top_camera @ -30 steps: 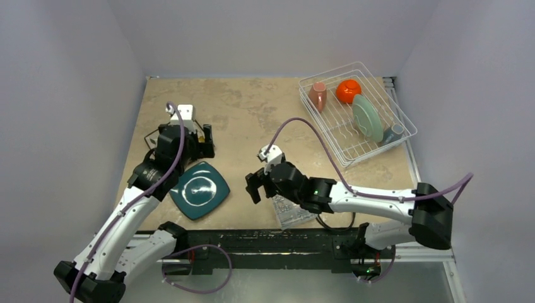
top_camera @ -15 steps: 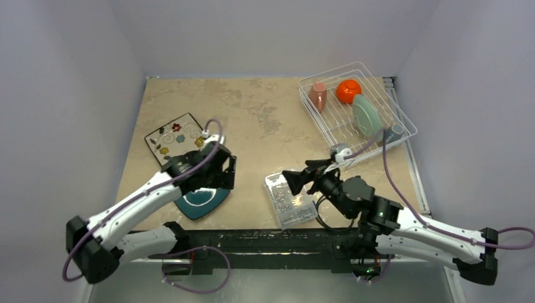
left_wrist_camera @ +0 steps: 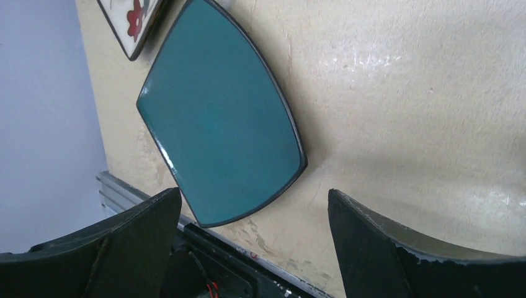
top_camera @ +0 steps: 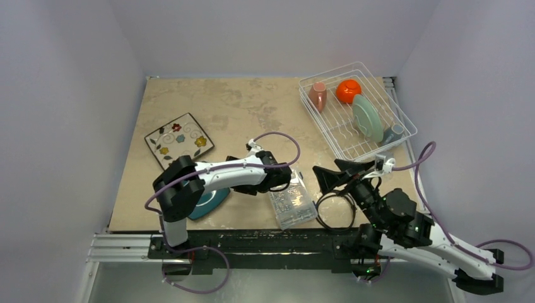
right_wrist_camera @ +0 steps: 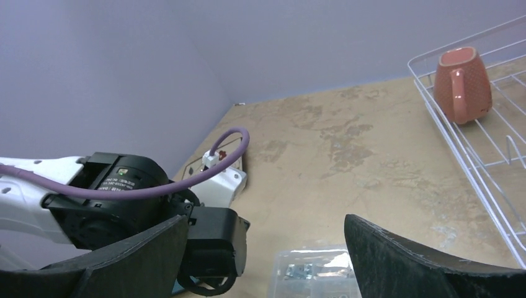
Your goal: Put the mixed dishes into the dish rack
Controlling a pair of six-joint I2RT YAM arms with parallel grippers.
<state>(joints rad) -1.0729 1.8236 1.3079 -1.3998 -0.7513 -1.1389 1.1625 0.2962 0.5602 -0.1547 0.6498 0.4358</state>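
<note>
Left gripper (left_wrist_camera: 253,194) gapes wide, with nothing between its fingers. Ahead of it, towards the finger at the left of the wrist view, the dark teal square plate (left_wrist_camera: 217,124) lies flat: glossy, dark-rimmed, sides bowed out. Its nearest corner points at the table (left_wrist_camera: 403,93) edge, just short of the metal rail (left_wrist_camera: 124,192). Its diagonal runs away from the hand, the far corner near the white floral square plate (left_wrist_camera: 133,18). There's bare tabletop ahead of the other finger. Right gripper (right_wrist_camera: 267,223) is spread open too and empty, with the dish rack (right_wrist_camera: 471,167) off to its right, pink cup (right_wrist_camera: 460,84) inside.
</note>
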